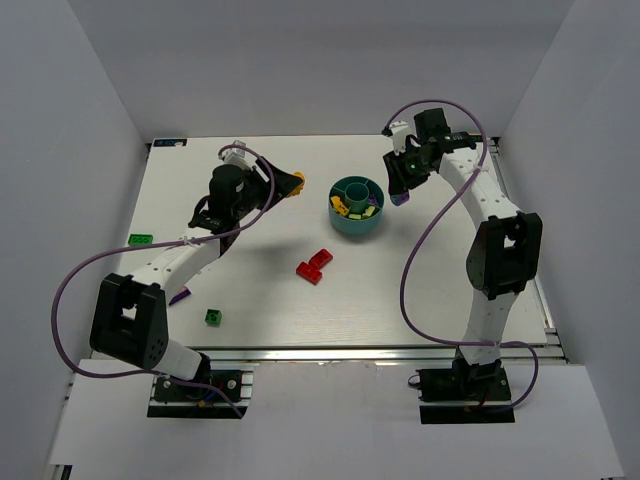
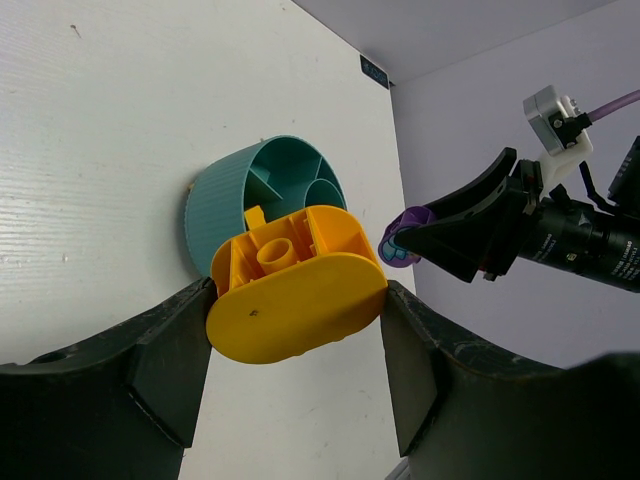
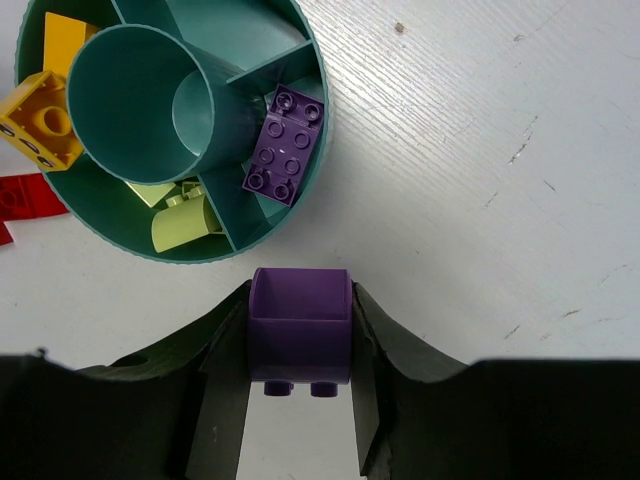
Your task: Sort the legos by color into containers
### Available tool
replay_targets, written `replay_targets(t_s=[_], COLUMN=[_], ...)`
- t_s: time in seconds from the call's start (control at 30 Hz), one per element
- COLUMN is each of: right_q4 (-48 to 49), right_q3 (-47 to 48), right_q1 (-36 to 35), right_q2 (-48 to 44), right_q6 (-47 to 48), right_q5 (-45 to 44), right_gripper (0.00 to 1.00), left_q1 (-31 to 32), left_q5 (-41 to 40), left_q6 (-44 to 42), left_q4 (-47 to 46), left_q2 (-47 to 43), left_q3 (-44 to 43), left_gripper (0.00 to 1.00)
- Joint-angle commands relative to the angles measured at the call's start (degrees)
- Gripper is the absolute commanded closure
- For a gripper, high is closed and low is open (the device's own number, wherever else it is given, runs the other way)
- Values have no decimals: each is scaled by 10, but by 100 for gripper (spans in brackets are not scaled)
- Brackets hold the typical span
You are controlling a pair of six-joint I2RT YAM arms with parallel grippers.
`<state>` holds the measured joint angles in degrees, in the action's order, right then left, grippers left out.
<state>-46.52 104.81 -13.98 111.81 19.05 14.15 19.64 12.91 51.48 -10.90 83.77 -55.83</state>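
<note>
The round teal dish point(image 1: 334, 224) stands right of the table's centre. Its compartments hold a purple brick point(image 3: 285, 145), lime green pieces point(image 3: 185, 222) and yellow bricks point(image 3: 40, 110). My left gripper point(image 1: 290, 183) is shut on a yellow-orange brick point(image 2: 295, 300) and holds it above the table just left of the dish point(image 2: 215, 210). My right gripper point(image 1: 400, 190) is shut on a purple brick point(image 3: 298, 330) just outside the dish's right rim point(image 3: 318, 90). Red bricks point(image 1: 315, 265) lie in front of the dish.
A bright green brick point(image 1: 141, 240) lies at the left edge. A dark green brick point(image 1: 213, 316) lies near the front left. A purple piece point(image 1: 180, 296) shows beside the left arm. White walls enclose the table on three sides.
</note>
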Motion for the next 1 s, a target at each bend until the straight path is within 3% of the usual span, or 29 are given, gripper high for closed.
replay_targets(t_s=[0.0, 0.53, 0.97], right_q4=[13, 83, 159], right_q3=[18, 83, 37], right_q1=[3, 4, -4], right_q2=[-22, 18, 62], right_q6=[12, 22, -124], right_q5=[13, 90, 92], right_gripper=[100, 100, 100], left_q1=[3, 4, 9], left_q5=[8, 16, 19], left_q6=[-1, -9, -8], left_q4=[-18, -10, -4], left_q2=[-22, -17, -8], left_q3=[-2, -13, -23], left_gripper=[100, 100, 100])
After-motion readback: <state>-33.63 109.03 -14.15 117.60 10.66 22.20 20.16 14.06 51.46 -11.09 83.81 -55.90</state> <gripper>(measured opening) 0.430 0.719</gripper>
